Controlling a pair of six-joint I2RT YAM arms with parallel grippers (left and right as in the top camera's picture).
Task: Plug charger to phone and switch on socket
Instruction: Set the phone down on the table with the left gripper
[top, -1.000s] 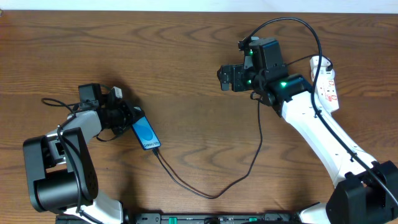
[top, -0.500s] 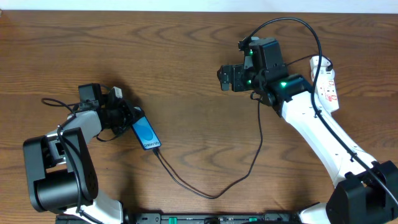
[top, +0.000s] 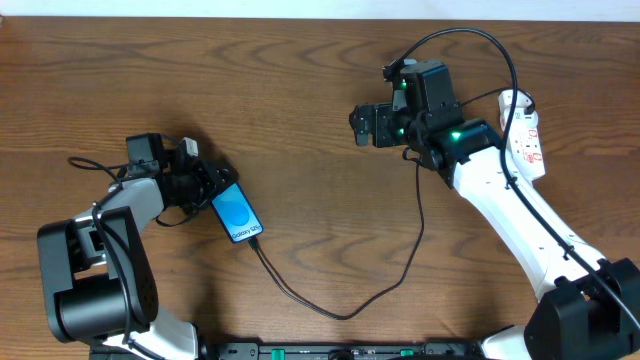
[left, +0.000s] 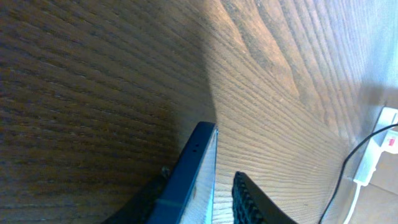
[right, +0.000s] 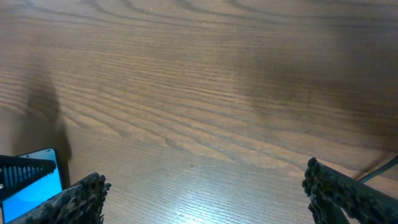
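At nine o'clock on the grained wooden table (top: 280, 80), the left gripper (top: 207, 184) has its ribbed black jaws slightly parted around the slim blue-screened phone (top: 237, 215), the thin black charger (top: 340, 313) loops away from the phone's five-o'clock end, the right gripper (top: 360, 125) hovers at one o'clock with its jaws wide apart and empty, and the narrow white socket (top: 528, 140) lies at two o'clock.

The left gripper (top: 212, 186) sits low, its 2 fingers (left: 252, 200) partly parted rather than pressed together. Directly behind that claw, the dark wrist (top: 172, 182) bends back into a short white forearm (top: 135, 200), which is folded close over the bulky black base (top: 95, 285). The right gripper (top: 360, 125) is tilted downward, its 2 ribbed fingers (right: 78, 200) spread wide. Behind this claw is a black wrist block (top: 432, 95) showing green lights, then a long white arm link (top: 510, 215) stretching away.
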